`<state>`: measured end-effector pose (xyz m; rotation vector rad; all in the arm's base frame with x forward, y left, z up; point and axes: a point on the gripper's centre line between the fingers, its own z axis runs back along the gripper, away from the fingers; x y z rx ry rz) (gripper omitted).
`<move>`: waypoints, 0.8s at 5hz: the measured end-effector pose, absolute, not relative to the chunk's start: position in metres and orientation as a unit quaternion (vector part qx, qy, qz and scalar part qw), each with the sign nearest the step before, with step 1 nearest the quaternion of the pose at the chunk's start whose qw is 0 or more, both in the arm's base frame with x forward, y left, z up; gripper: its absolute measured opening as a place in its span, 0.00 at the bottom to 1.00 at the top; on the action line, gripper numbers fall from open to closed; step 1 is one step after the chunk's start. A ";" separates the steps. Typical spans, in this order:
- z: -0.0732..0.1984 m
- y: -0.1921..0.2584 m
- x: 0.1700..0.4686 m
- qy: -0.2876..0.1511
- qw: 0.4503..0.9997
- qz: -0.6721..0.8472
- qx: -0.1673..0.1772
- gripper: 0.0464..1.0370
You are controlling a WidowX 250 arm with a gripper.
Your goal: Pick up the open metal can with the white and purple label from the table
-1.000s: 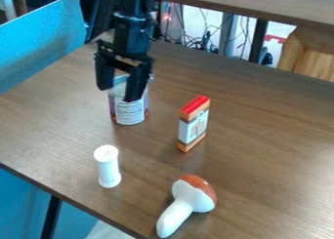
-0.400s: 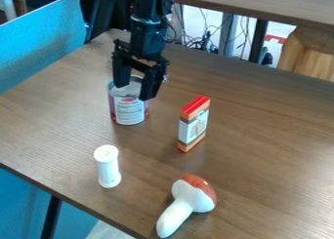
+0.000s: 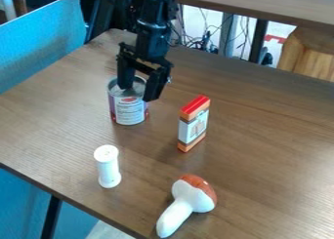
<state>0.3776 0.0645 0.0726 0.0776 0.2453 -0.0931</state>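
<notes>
The black gripper [image 3: 138,92] hangs at the upper left of the camera view, its two fingers apart, over and partly in front of a can [image 3: 129,109] with a silver rim and a white and purple label. Part of the can's top is visible between the fingers; whether they touch the can, I cannot tell. Right of the can stands an upright orange and white box [image 3: 194,125] with a red top. A white cylindrical shaker [image 3: 108,167] is upright nearer the front left. At the bottom lies a toy mushroom [image 3: 186,204] with a white stem and brown-red cap.
All the objects are on a brown wooden table [image 3: 274,150], whose front left edge runs diagonally down to the bottom. A blue panel [image 3: 40,40] borders the upper left. Behind are another tabletop [image 3: 254,6], loose cables and a wooden piece [image 3: 309,55].
The gripper has moved to the right and slightly down, and more of the can's top now shows. The can, box, shaker and mushroom have stayed in place.
</notes>
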 end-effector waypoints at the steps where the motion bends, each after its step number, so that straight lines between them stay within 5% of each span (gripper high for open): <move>1: 0.070 0.065 0.379 0.126 0.990 -0.038 0.051 0.96; 4: 0.066 0.095 0.366 0.156 0.977 0.034 0.144 0.96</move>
